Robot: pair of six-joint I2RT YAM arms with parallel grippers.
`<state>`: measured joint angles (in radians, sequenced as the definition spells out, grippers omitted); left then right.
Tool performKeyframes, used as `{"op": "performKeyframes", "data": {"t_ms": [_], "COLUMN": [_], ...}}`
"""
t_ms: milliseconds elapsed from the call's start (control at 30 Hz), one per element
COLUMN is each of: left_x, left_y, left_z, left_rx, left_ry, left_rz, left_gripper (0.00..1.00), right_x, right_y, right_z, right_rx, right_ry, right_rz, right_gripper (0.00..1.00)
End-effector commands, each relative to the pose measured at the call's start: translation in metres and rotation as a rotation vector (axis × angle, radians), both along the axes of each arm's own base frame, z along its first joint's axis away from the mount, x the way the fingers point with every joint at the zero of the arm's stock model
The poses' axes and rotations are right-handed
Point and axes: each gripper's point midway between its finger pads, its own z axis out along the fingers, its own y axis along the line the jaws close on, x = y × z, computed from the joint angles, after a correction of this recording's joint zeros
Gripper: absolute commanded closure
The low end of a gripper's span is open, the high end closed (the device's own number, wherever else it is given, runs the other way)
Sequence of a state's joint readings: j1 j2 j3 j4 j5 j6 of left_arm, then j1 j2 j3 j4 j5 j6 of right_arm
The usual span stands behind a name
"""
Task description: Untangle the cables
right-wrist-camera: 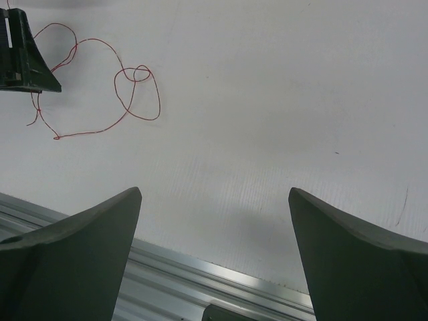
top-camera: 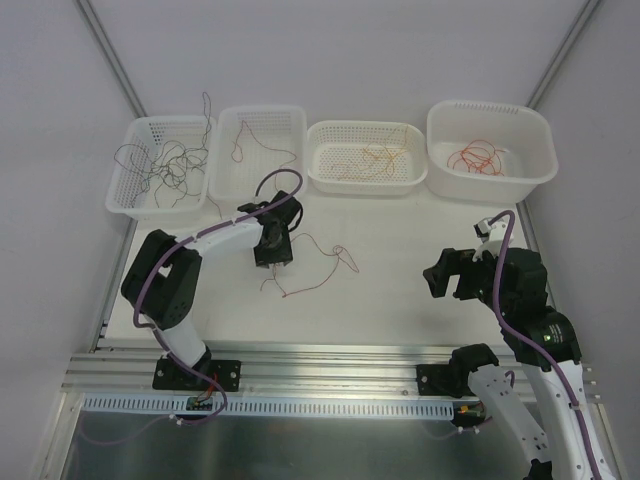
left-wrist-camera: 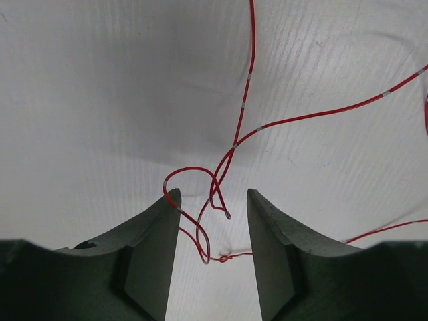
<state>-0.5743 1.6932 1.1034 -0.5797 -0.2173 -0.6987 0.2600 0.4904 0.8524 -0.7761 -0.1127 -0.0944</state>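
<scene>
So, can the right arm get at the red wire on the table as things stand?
Probably yes: the right claw stands open, with bare table between it and the red wire. The left claw straddles only the wire's far end.

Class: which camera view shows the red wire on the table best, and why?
Left wrist: the red wire fills the frame, crossings sharp, looped between the open left fingers. The top view shows most of the wire, tiny. The right wrist shows it far off in a corner.
</scene>
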Motion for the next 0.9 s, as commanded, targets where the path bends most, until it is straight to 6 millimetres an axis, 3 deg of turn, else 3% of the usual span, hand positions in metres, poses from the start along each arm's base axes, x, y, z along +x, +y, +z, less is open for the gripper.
{"op": "performKeyframes", "data": {"t_ms": [0, 33, 100, 200, 267, 367, 400, 467, 567, 700, 867], "left_x": [0.001, 0.001, 0.001, 0.001, 0.002, 0.003, 0.006, -0.004, -0.015, -0.036, -0.031], "left_y": [0.004, 0.004, 0.002, -0.003, -0.006, -0.027, -0.039, -0.068, -0.121, -0.168, -0.169], "left_z": [-0.012, -0.014, -0.017, -0.010, 0.000, 0.030, 0.050, 0.071, 0.129, 0.178, 0.216], "left_rx": [0.023, 0.024, 0.021, -0.002, -0.013, -0.061, -0.098, -0.130, -0.190, -0.207, -0.229], "left_ry": [0.022, 0.029, 0.038, 0.028, 0.002, -0.069, -0.115, -0.155, -0.295, -0.429, -0.524], "left_rz": [0.011, 0.010, 0.010, -0.005, -0.038, -0.145, -0.186, -0.336, -0.540, -0.744, -0.742], "left_gripper": [0.57, 0.59, 0.73, 1.00, 1.00, 1.00, 1.00, 1.00, 1.00, 1.00, 1.00], "right_x": [0.000, 0.000, -0.001, -0.001, -0.001, 0.001, 0.001, 0.002, 0.004, 0.004, -0.001], "right_y": [0.000, 0.000, -0.001, -0.002, -0.002, -0.003, -0.004, -0.008, -0.015, -0.026, -0.042], "right_z": [0.000, -0.001, -0.002, -0.002, -0.001, 0.001, 0.001, 0.002, 0.008, 0.018, 0.035], "right_rx": [-0.012, -0.013, -0.015, -0.018, -0.019, -0.020, -0.024, -0.031, -0.041, -0.052, -0.068], "right_ry": [-0.003, -0.003, -0.001, 0.000, -0.005, -0.010, -0.011, -0.019, -0.050, -0.101, -0.178], "right_rz": [0.010, 0.009, 0.007, 0.002, 0.000, -0.006, -0.011, -0.030, -0.070, -0.129, -0.199], "right_gripper": [0.03, 0.03, 0.03, 0.03, 0.03, 0.03, 0.03, 0.03, 0.03, 0.03, 0.03]}}
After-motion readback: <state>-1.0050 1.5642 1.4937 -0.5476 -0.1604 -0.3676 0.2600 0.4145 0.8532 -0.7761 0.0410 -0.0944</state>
